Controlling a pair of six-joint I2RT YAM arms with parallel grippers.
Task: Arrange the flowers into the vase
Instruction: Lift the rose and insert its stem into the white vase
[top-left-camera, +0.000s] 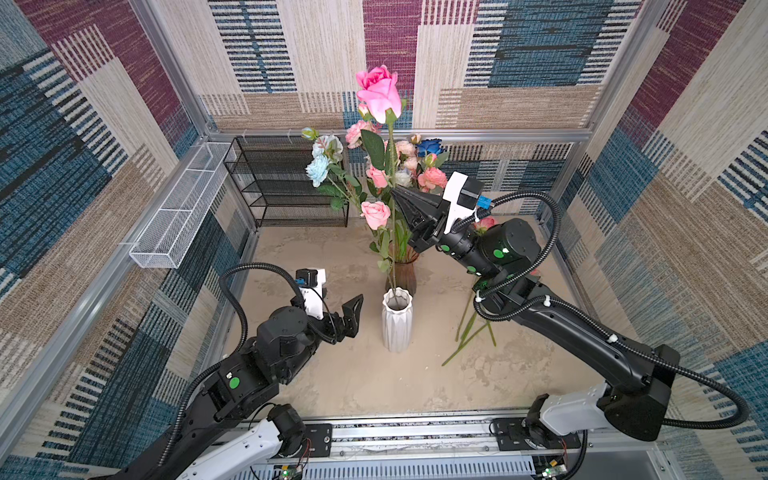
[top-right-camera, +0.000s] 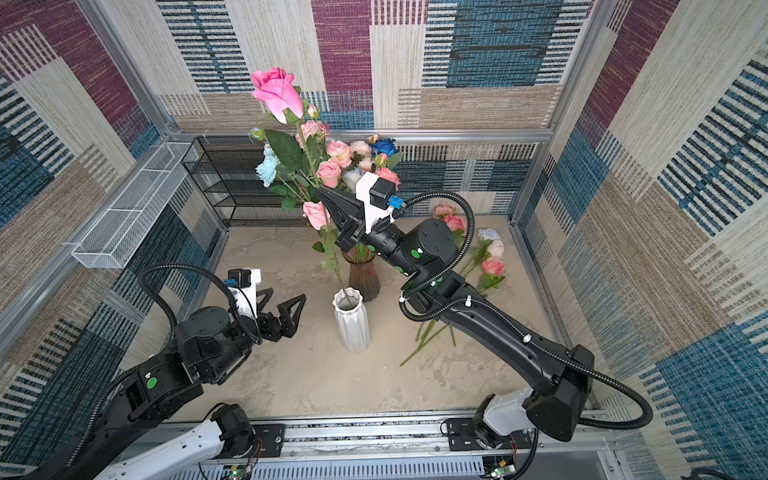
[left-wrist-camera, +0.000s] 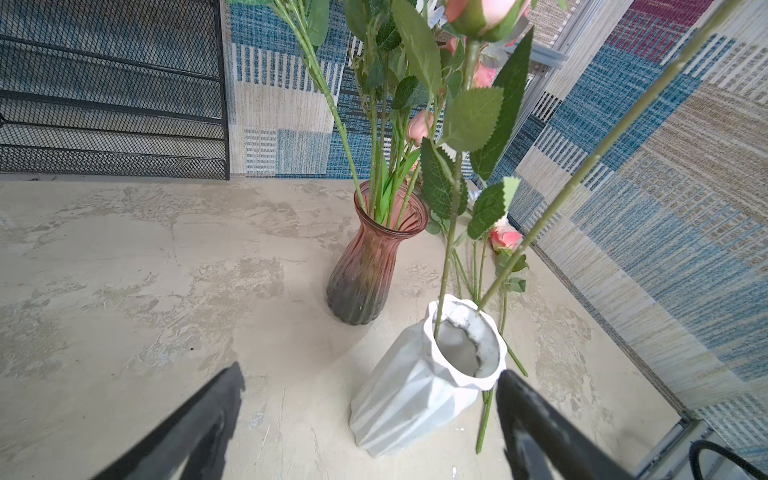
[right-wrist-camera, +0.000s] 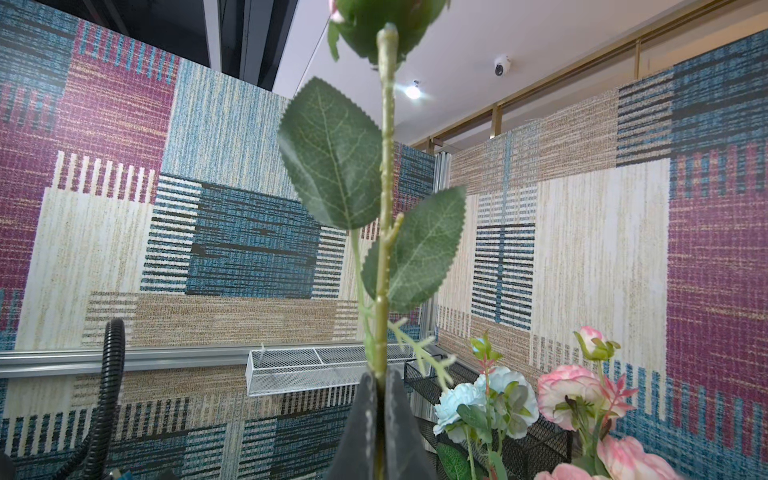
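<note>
In both top views two vases stand on the sandy surface: a white vase in front and a brown-pink glass vase just behind it. The right claw is clenched on the stem of one tall pink rose, held upright with its foot inside the white vase's mouth. A second, shorter pink rose also stands in that vase. The glass vase carries the bunch: mostly pink heads, two pale blue, and one deep blue bloom. The left claw hangs released, fingers spread, near the white vase but apart from it. In a top view about five loose flowers, pink and white, lie on the surface beneath the right arm. One black mesh shelf stands at the back left, and one white mesh basket hangs on the left wall.

Left wrist view: both claw fingers stand wide apart. The white vase holds two stems, with the glass vase behind it.

Right wrist view: the fingertips pinch the rose's stem, which bears two broad leaves above the grip. Two pale blue heads show beside it.
</note>
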